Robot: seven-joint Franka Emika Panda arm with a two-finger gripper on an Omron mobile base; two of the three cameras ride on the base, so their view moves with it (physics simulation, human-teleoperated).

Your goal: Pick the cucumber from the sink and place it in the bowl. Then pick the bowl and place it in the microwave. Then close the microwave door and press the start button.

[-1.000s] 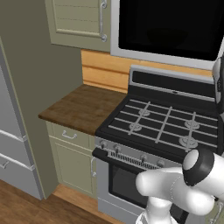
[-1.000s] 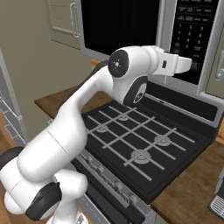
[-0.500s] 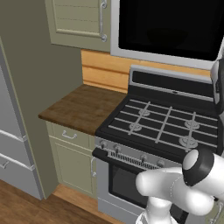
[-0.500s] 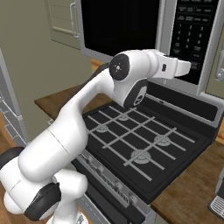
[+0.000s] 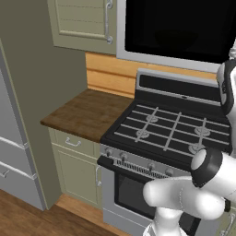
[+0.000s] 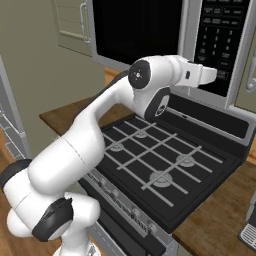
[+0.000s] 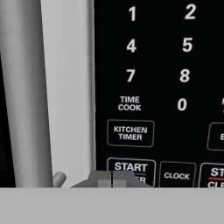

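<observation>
The microwave [image 6: 197,47] hangs above the stove, and its door [image 5: 179,25] with the glossy black window is closed. The long grey door handle [image 7: 24,92] runs down the left of the hand view. My gripper [image 6: 219,76] is shut and holds nothing. Its tips [image 7: 112,179] are right at the black keypad [image 6: 216,40], over the lower edge of the START button [image 7: 131,168]. The cucumber, the bowl and the sink are out of view.
Below the microwave stands a black gas stove [image 5: 170,133] with grates and an oven front. A wooden counter [image 5: 83,113] lies to its left under a green cabinet door [image 5: 83,20]. Grey fridge doors [image 5: 9,152] stand at far left. More counter [image 6: 220,225] lies to the stove's right.
The hand has sunk very slightly along the keypad. The gripper has stayed shut and nothing else has moved.
</observation>
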